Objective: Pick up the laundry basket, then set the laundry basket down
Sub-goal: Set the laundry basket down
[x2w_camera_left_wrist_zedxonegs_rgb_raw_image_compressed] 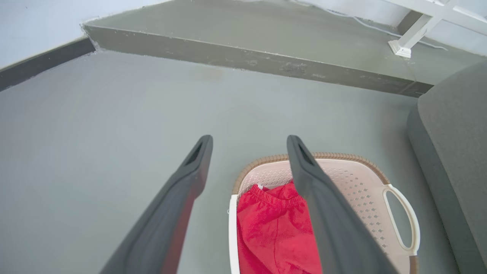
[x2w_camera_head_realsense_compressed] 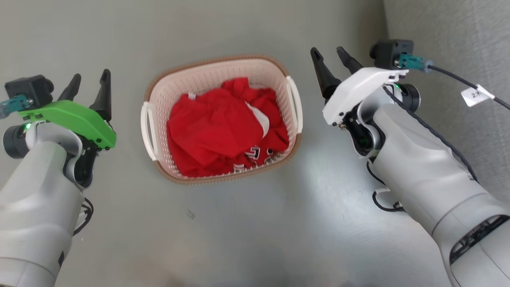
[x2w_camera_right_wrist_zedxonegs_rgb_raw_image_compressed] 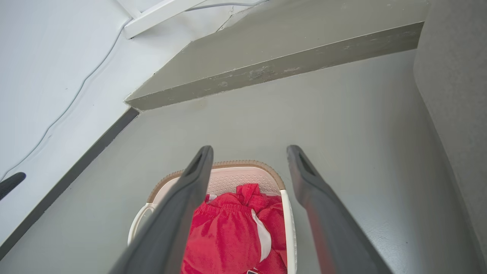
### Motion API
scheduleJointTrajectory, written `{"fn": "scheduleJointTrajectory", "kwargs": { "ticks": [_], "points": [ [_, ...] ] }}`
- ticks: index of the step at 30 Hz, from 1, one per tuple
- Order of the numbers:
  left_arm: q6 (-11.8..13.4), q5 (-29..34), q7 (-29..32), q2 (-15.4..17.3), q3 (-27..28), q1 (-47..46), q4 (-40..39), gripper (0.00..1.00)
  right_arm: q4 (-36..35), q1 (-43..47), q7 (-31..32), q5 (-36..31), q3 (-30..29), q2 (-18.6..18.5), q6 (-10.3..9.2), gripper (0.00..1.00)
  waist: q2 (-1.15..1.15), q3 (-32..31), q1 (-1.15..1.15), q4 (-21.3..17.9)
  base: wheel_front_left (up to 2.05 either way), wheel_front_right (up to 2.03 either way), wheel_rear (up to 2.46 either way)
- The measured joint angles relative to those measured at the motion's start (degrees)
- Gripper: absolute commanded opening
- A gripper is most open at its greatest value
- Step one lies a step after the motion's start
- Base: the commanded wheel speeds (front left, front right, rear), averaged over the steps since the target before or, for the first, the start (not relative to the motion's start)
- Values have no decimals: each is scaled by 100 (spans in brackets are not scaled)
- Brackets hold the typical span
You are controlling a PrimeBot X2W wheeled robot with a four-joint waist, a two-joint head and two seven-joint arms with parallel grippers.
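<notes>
My left jaws and right jaws stand open and empty. Between them, touching neither, the cream-white perforated plastic laundry basket with brown rim sits on the grey floor, holding red clothing.

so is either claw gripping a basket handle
No, the left claw and right claw hang open on either side of the laundry basket, clear of its handles.

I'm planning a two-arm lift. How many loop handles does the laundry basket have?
2. The left handle is on the side of the laundry basket that faces the left gripper. The right handle faces the right gripper. Neither handle is hidden.
</notes>
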Motion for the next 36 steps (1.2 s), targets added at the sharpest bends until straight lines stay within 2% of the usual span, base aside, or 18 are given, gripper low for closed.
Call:
{"fn": "scheduleJointTrajectory", "kwargs": {
  "ticks": [5, 16, 22, 25, 36],
  "points": [
    [12, 194, -1, 67, 323, 269, -450, 100, -237, 260, 0, -254, -213, -126, 1, 100, 0, -361, 0, -31, 0, 0, 0],
    [245, 727, -1, 54, 954, 1307, -1261, 100, -922, 1038, 0, -804, -662, -255, 9, 100, 0, -1147, 0, -60, 0, 0, 0],
    [371, 1014, -1, 22, 1299, 1856, -1746, 100, -1308, 1621, 0, -1017, -1042, -299, -16, 100, 0, -1553, 0, -64, 0, 0, 0],
    [434, 1268, -1, -40, 1468, 2170, -2136, 100, -1653, 1979, 0, -1187, -1402, -403, -110, 100, 0, -1813, 0, -55, 0, 0, 0],
    [589, 1713, -1, -191, 2072, 3192, -2983, 100, -2330, 2936, 0, -1703, -1788, -437, -115, 100, 0, -2364, 0, -35, 0, 0, 0]
  ]
}}
